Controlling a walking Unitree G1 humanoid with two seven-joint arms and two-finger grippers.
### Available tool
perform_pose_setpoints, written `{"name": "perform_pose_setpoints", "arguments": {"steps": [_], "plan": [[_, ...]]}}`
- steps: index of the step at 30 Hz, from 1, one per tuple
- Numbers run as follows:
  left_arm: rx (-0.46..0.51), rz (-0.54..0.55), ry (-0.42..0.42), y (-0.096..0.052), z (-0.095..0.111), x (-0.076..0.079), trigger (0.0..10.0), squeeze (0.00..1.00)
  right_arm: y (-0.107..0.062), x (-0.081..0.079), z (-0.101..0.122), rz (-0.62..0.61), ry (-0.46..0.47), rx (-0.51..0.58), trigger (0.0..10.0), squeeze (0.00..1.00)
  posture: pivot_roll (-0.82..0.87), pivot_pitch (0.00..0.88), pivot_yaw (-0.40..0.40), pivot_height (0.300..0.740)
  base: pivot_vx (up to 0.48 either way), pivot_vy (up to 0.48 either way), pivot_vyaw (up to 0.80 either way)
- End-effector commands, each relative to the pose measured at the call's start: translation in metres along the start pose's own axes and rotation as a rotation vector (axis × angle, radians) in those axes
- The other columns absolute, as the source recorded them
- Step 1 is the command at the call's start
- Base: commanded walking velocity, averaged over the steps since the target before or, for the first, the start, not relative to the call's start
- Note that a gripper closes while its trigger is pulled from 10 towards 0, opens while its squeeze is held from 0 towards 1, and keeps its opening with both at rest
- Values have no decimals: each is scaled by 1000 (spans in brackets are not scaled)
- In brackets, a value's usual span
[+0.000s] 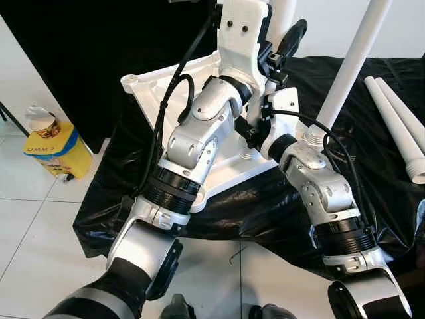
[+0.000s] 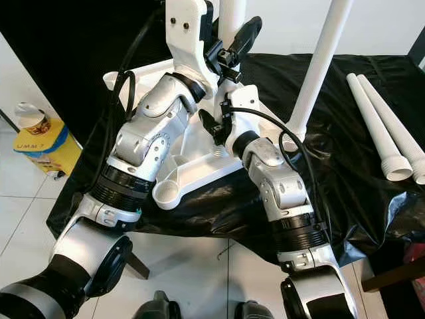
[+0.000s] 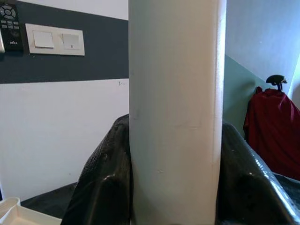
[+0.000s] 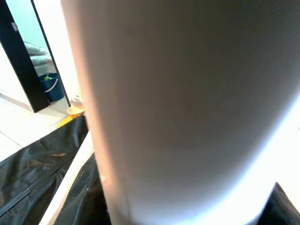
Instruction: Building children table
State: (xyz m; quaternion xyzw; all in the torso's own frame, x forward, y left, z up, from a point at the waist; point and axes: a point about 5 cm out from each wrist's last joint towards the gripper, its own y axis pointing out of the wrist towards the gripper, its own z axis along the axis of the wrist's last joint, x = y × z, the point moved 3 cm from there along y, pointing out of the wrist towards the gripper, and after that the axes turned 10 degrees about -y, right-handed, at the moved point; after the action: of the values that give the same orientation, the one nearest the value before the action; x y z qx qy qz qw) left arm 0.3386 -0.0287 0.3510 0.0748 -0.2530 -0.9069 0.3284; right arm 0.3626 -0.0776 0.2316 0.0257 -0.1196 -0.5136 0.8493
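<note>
The white table top [image 1: 143, 83] lies upside down on a black plastic sheet [image 1: 265, 206]. A white table leg [image 2: 232, 13] stands upright over its middle, and both grippers hold it. My left gripper [image 2: 229, 50] is shut on the leg [image 3: 176, 112] high up, with a black finger [image 3: 101, 187] on each side. My right gripper [image 2: 216, 126] is shut on the same leg [image 4: 187, 93] low down, near the socket. The leg's foot shows between my two arms. A second leg [image 1: 352, 60] stands upright in the right-hand socket.
Two loose white legs [image 1: 398, 119] lie on the sheet at the far right. A yellow box with a paper cup [image 1: 56, 143] stands on the tiled floor to the left. A black panel stands behind the table top.
</note>
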Motion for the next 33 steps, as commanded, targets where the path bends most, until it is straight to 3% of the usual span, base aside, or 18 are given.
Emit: {"name": "perform_pose_setpoints", "arguments": {"steps": [1,2,8,9,15,20,22,27,31,33], "plan": [[25,-81,-41,2,6,19,10000,345,-2,3,-7,-28,21,-32,10000,0,42,66,14,740,0,0,0],[35,-89,-68,1,7,20,10000,1000,-2,6,-7,-48,27,-35,10000,0,40,70,16,740,0,0,0],[39,-87,-90,-2,7,21,10000,1000,-6,18,-9,-128,42,-34,10000,0,38,90,24,740,0,0,0],[37,-70,-80,-3,7,18,10000,0,-8,20,-10,-146,44,-35,10000,0,36,95,28,740,0,0,0],[60,-27,-90,-7,11,10,10000,0,-11,24,-11,-174,45,-34,10000,0,33,101,34,740,0,0,0],[117,26,-82,-23,18,-6,10000,0,-21,31,-13,-231,21,-16,10000,0,26,124,43,740,0,0,0],[87,60,-22,-31,11,-16,10000,0,-26,33,-12,-248,7,0,10000,0,18,128,46,740,0,0,0],[46,119,21,-45,3,-34,10000,0,-35,37,-9,-284,4,26,10000,0,6,137,60,740,0,0,0],[-50,182,85,-63,-15,-54,10000,0,-50,42,-1,-318,-30,80,10000,0,-21,143,92,740,0,0,0],[-50,182,85,-63,-15,-54,10000,0,-50,42,-1,-318,-30,80,10000,0,-21,143,92,740,0,0,0]]}}
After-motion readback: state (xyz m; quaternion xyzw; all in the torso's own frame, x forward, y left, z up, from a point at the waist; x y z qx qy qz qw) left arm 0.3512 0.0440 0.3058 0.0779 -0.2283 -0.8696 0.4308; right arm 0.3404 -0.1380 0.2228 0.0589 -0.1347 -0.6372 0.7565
